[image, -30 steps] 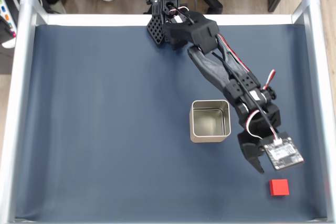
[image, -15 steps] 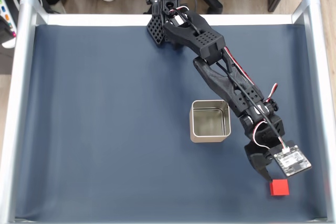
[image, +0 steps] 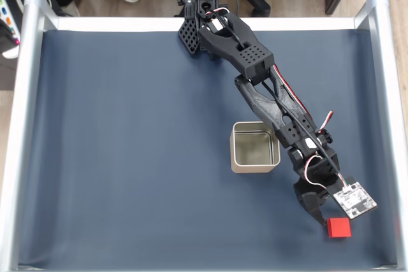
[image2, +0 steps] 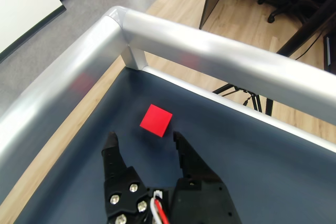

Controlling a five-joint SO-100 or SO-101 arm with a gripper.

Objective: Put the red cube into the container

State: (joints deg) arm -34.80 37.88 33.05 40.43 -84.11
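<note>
1. Red cube (image: pixel 338 227) lies flat on the dark blue mat (image: pixel 127 157) near the lower right corner in the fixed view, well apart from the silvery container (image: pixel 255 147); the gripper (image: pixel 322 216) hangs just above-left of it.
2. Black fingers (image2: pixel 111 153) stand spread and empty in the wrist view, the red cube (image2: pixel 156 120) just beyond their tips, near the metal rail (image2: pixel 220 61).

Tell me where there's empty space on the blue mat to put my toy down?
In the fixed view, the biggest bare patch is the blue mat left of the container, out to the silver rail. The near right corner is crowded: the open gripper hangs just beside the red cube, with the arm stretched above it.
</note>
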